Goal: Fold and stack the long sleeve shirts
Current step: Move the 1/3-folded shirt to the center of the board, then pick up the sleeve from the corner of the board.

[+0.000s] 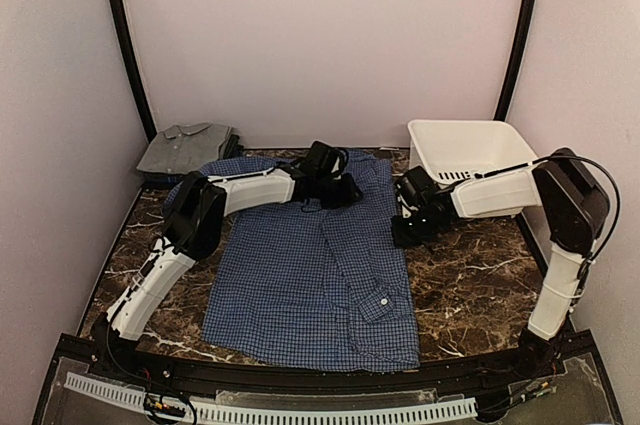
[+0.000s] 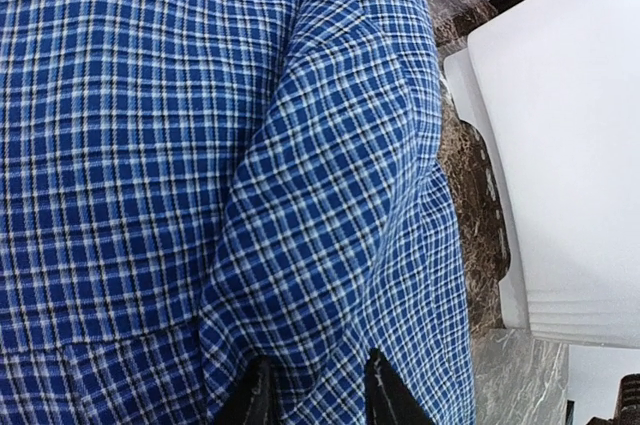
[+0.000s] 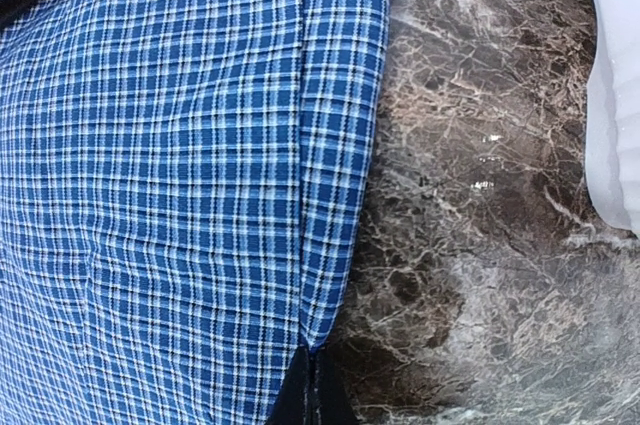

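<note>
While the blue shirt [image 1: 300, 285] lies spread over the middle of the table [image 1: 470, 285], its long axis running from the far edge to the near edge, the top view shows the left gripper [image 1: 338, 188] down on its far end by the collar. The right gripper [image 1: 408, 230] is at the shirt's right side edge, near the white tub [image 1: 470, 150] in the far right corner, and the grey shirt [image 1: 185, 148] sits folded in the far left corner. From the left wrist, the fingers [image 2: 385, 397] stand narrowly apart with a raised ridge of checked cloth in front of them. From the right wrist, the jaws are closed tight, seemingly on the folded side hem, with bare marble to its right. Most of the cloth lies toward the near edge from both grippers, so the next fold probably carries the far end that way; the right arm is the nearer one to that side hem.
</note>
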Robot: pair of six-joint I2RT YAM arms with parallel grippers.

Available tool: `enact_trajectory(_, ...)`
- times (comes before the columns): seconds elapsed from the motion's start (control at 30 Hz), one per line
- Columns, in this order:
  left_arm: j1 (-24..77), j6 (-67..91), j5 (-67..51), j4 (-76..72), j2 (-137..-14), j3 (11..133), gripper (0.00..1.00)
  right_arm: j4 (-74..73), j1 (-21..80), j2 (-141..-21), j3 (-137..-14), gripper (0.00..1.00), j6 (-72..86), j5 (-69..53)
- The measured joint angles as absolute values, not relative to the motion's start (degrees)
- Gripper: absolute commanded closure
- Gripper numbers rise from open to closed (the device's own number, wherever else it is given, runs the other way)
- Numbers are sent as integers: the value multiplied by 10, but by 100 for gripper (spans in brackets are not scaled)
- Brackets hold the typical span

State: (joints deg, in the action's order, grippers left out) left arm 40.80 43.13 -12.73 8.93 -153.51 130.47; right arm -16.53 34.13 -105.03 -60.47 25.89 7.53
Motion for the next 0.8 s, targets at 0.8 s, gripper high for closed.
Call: enact_trajectory(0.8, 298, 384, -25, 169, -1063, 880, 36, -203, 355, -934, -630, 49, 228, 52)
